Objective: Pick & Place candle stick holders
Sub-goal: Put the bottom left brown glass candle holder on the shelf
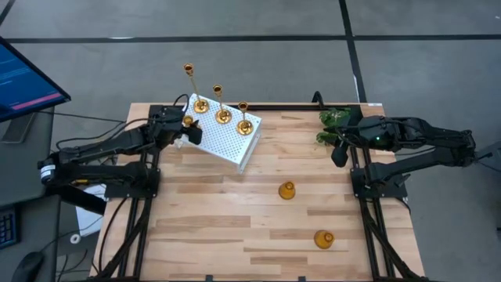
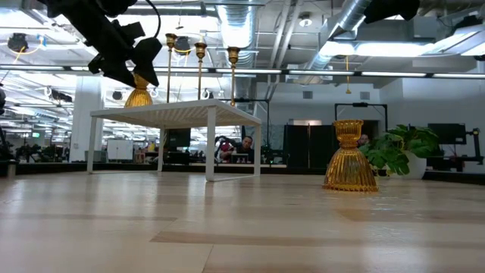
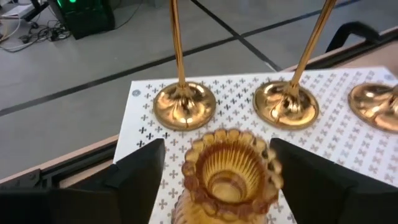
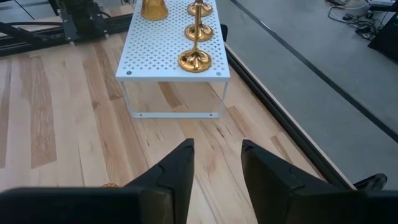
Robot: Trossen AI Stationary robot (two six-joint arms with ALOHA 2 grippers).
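Observation:
A white perforated shelf (image 1: 231, 139) stands at the table's far left. Three tall-stemmed gold holders (image 1: 223, 116) stand on it by their round bases. A short bell-shaped gold holder (image 3: 227, 174) stands upright on the shelf's left part, also in the low view (image 2: 139, 95). My left gripper (image 1: 188, 129) is open around it, one finger on each side, with a strip of shelf showing beside one finger. Two more short holders (image 1: 287, 190) (image 1: 324, 239) stand on the table. My right gripper (image 1: 339, 153) is open and empty at the far right. My left gripper's fingers come down slanting from the table's left side and stand on either side of the short holder's upper cup (image 3: 205, 155). One finger (image 3: 298, 174) lies right at the cup's rim. I cannot tell whether it touches.
A green leafy plant (image 1: 333, 121) sits at the far right, just beside my right gripper, and shows in the low view (image 2: 398, 152). The table's near left is bare wood. A monitor (image 1: 23, 78) stands off the table's left.

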